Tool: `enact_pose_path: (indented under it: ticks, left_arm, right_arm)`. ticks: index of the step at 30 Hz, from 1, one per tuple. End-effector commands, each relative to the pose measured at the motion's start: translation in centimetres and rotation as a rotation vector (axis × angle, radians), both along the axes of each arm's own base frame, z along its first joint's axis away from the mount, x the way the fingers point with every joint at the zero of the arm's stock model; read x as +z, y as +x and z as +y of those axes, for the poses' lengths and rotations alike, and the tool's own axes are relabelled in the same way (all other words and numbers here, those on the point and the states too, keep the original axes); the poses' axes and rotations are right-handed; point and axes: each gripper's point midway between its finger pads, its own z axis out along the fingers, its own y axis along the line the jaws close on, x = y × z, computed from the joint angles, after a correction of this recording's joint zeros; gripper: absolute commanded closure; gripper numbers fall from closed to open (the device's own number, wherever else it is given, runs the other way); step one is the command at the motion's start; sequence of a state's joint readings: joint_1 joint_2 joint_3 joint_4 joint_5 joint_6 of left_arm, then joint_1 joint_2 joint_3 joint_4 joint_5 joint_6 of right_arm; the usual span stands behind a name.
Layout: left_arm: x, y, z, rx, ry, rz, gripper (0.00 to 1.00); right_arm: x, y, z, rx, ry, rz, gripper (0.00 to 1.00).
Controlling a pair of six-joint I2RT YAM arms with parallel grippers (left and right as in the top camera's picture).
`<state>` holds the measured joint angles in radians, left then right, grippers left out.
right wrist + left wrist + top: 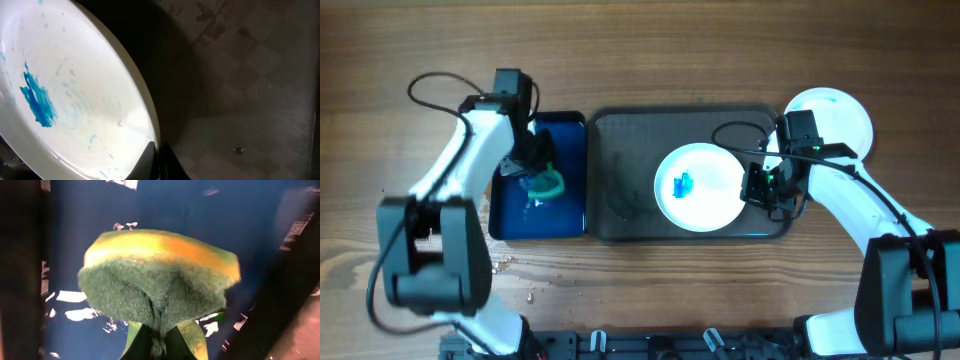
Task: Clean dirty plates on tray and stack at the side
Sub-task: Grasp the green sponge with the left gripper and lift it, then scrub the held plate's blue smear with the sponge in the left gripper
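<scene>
A white plate (715,195) with a blue smear (683,185) lies on the right half of the dark grey tray (620,170). My right gripper (755,187) is shut on this plate's right rim; in the right wrist view the fingertips (150,157) pinch the edge of the plate (85,75), one above and one below. My left gripper (535,165) hovers over the small blue tray (565,140), shut on a green and yellow sponge (160,275) that bulges out from its jaws. Another white plate (835,118) sits off the tray at the far right.
The blue tray stands directly left of the grey tray, and its bottom shows wet glints (75,297). Small drops or crumbs (520,285) lie on the wooden table in front of it. The grey tray's left half carries faint stains (620,200).
</scene>
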<state>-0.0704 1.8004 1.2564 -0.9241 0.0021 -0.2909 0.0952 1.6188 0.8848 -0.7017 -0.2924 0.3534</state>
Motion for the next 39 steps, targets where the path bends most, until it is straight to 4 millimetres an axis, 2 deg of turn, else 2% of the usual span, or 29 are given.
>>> enact_pose_path:
  ticks: [1, 3, 5, 7, 12, 16, 26, 29, 31, 32, 34, 36, 39]
  left_arm:
    - [4.6, 0.8, 1.2, 0.004, 0.223, -0.156, 0.96]
    - [6.0, 1.1, 2.3, 0.029, 0.421, -0.215, 0.96]
    - [7.3, 1.6, 2.5, 0.069, 0.527, -0.281, 0.96]
    - [10.1, 2.4, 1.5, 0.123, 0.692, -0.442, 0.96]
    - [13.2, 2.4, 0.0, 0.137, 0.852, -0.597, 0.96]
    - [14.1, 2.4, 0.4, 0.145, 0.904, -0.622, 0.96]
    - [14.7, 2.4, 0.8, 0.153, 0.942, -0.638, 0.96]
    - [14.4, 2.4, 0.6, 0.148, 0.921, -0.628, 0.96]
    - [12.5, 2.1, -0.4, 0.114, 0.819, -0.564, 0.96]
    - [10.9, 1.8, -1.5, 0.087, 0.721, -0.51, 0.96]
    - [8.9, 1.4, -3.3, 0.054, 0.579, -0.44, 0.96]
    - [7.4, 0.9, -5.2, 0.029, 0.45, -0.384, 0.96]
    - [6.0, 0.1, -7.6, -0.032, 0.305, -0.311, 0.96]
  right_arm:
    - [-0.3, -0.4, 0.5, 0.019, 0.021, 0.017, 0.96]
    - [-0.3, -0.5, 0.5, 0.02, 0.02, 0.022, 0.96]
    - [-0.3, -0.6, 0.4, 0.02, 0.019, 0.026, 0.96]
    - [-0.4, -0.8, 0.4, 0.02, 0.019, 0.034, 0.96]
    - [-0.4, -1.1, 0.4, 0.019, 0.017, 0.047, 0.96]
    - [-0.4, -1.3, 0.4, 0.019, 0.017, 0.055, 0.96]
    - [-0.4, -1.3, 0.4, 0.019, 0.016, 0.057, 0.96]
    - [-0.4, -1.2, 0.5, 0.04, 0.022, 0.048, 0.96]
    - [0.2, -0.8, 1.9, 0.099, 0.106, 0.01, 0.96]
    - [0.7, -0.6, 2.9, 0.111, 0.166, -0.005, 0.96]
    - [1.2, -0.3, 3.8, 0.12, 0.225, -0.023, 0.96]
    - [1.8, 0.2, 4.6, 0.121, 0.275, -0.045, 0.96]
    - [1.4, 0.7, 4.4, 0.055, 0.269, -0.028, 0.96]
